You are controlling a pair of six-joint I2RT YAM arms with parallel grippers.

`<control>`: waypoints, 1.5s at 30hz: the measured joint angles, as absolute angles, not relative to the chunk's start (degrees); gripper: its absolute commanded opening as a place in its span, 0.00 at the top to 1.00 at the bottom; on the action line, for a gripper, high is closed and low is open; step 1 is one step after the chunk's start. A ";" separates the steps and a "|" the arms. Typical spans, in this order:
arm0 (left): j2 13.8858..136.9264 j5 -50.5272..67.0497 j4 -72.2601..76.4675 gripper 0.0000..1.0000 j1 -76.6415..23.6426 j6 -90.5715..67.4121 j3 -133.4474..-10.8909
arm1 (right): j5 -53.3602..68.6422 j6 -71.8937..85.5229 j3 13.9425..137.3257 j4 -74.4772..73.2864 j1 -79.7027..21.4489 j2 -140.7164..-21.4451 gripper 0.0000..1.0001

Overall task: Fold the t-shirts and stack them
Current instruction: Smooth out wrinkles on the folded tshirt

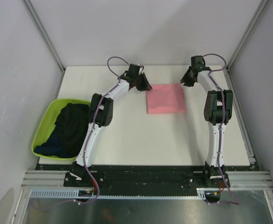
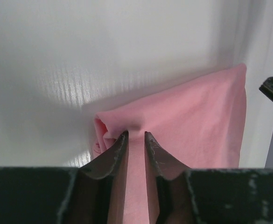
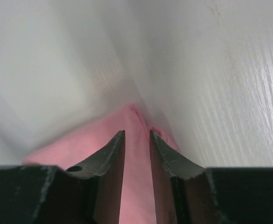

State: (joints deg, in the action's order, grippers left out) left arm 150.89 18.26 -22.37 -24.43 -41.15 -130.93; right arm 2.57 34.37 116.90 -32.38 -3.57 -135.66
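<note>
- One pink t-shirt [image 1: 165, 98] lies folded into a smooth, near-square rectangle at the far middle of the white table [image 1: 127, 135], between two grippers.
- A crumpled heap of dark t-shirts [image 1: 71, 126] fills the single lime-green tub [image 1: 42, 128] at the table's left edge; how many are in it cannot be told.
- The left gripper [image 2: 136, 134] meets the pink t-shirt's far left corner, where the cloth rucks up at its tips. Its fingers are narrowly apart; whether they pinch the cloth cannot be told.
- The right gripper [image 3: 137, 132] stands slightly open over the far right corner.
</note>
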 measured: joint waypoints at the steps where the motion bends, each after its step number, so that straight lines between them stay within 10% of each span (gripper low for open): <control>1: 150.89 18.31 -22.39 0.68 -24.36 -41.15 -131.04 | 2.50 34.28 116.81 -32.88 -3.73 -135.06 0.63; 30: 123.48 21.39 -22.17 0.62 -21.89 -40.42 -106.10 | 7.27 18.52 111.94 -35.11 -2.96 -133.01 0.43; 39: 116.42 21.43 -23.07 0.62 -21.89 -39.83 -96.75 | 8.64 16.80 112.75 -34.30 -2.96 -135.37 0.46; 45: 109.56 21.41 -22.90 0.62 -21.89 -38.79 -91.02 | 7.42 16.10 113.19 -34.30 -4.10 -135.85 0.66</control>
State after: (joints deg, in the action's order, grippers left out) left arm 109.56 21.41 -22.90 -21.89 -38.79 -91.02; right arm 7.42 16.10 113.19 -34.30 -4.10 -135.85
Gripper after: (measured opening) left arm 0.381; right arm 0.429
